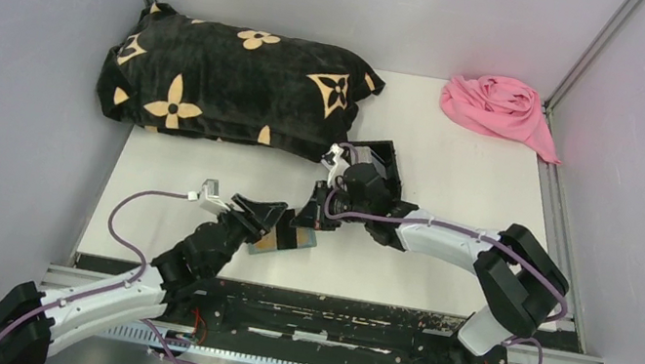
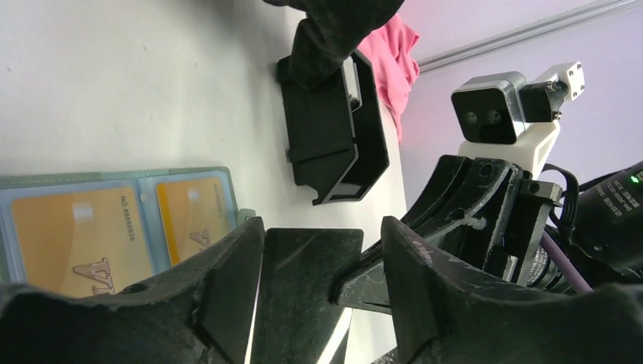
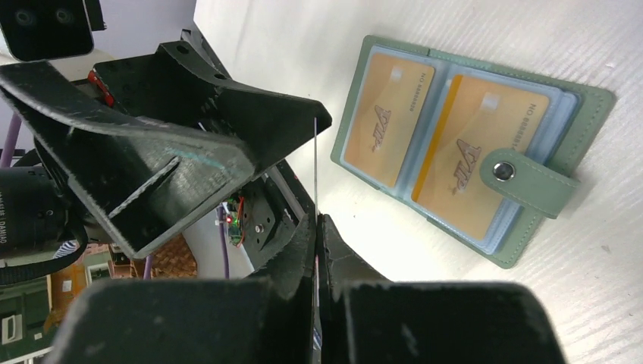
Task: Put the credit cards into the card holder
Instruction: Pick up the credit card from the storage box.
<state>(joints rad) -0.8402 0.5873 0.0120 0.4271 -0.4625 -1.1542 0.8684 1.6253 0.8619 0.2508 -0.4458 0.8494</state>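
— Black fabric with tan flowers at the back left: a pillow (image 1: pixel 235 88), bulky, well apart from the work. Anything nearer?

— Pink cloth (image 1: pixel 499 108), crumpled in the far right corner of the white table (image 1: pixel 461 215). Closer in, a black open-topped box (image 1: pixel 382 157), partly hidden behind the right arm's wrist.

— And over the card holder (image 3: pixel 534 184)?

— Both grippers, meeting just above it (crowding the top view, with much of the holder still visible there). Left gripper (image 2: pixel 322 254) with fingers spread apart, either side of a thin card (image 3: pixel 315 167) seen edge-on; hard to tell whether touching it. Right gripper (image 3: pixel 318 224) pinched tight on one end of that same card.

— Holder itself?

— Sage green. Lies open and flat near the table's front edge, left of centre. Paler bluish sleeves inside, with two tan cards (image 3: pixel 387 121) tucked in side by side, printed numbers along one edge of each. Snap tab folded across one of them, stud showing.
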